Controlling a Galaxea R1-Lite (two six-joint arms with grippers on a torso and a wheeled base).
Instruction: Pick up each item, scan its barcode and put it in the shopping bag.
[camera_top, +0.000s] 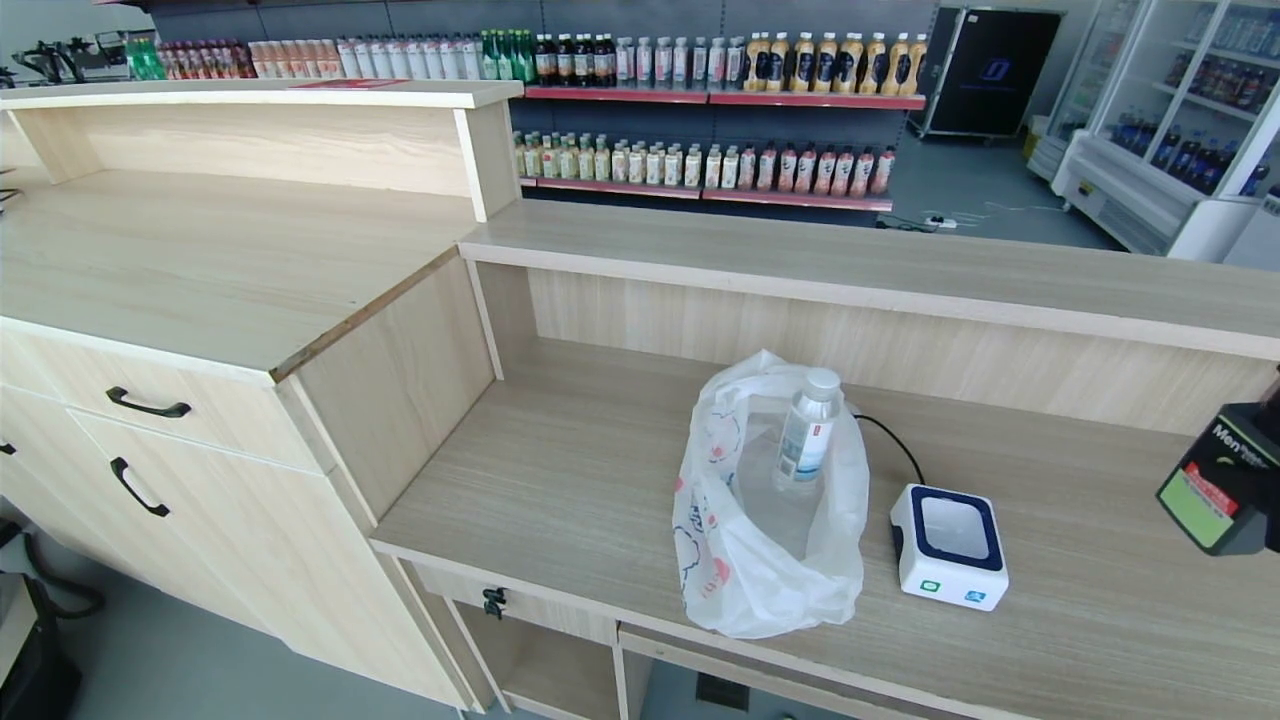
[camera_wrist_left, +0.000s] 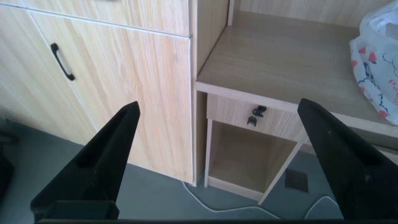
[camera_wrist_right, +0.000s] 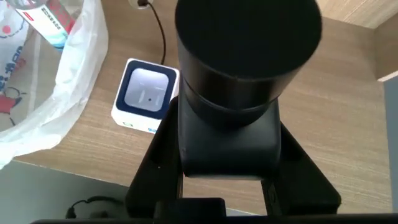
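Found the right gripper (camera_wrist_right: 227, 163) closed on a black plastic bottle (camera_wrist_right: 231, 93) with a wide round cap and a green-and-red label, fingers pressed to both sides of its lower body. Hung above the pale wood-grain counter (camera_top: 560, 500), to the right of the white-and-navy square scanner (camera_top: 950, 545) and apart from it, not yet over the scanning window. Judged stiff, fairly light and smooth-walled, so liable to slip or swivel if squeezed loosely. Looked best gripped across the body below the cap, label and barcode left uncovered. Could not make out the barcode face.

Saw the left gripper (camera_wrist_left: 217, 165) spread wide with nothing in it, low beside the cabinet front.

Noted the thin white printed plastic shopping bag (camera_top: 730, 560) slumped open just left of the scanner, with a clear water bottle (camera_top: 808, 432) with a white cap upright inside. Reckoned the bag soft and floppy, its mouth likely to fold under a lowered item.
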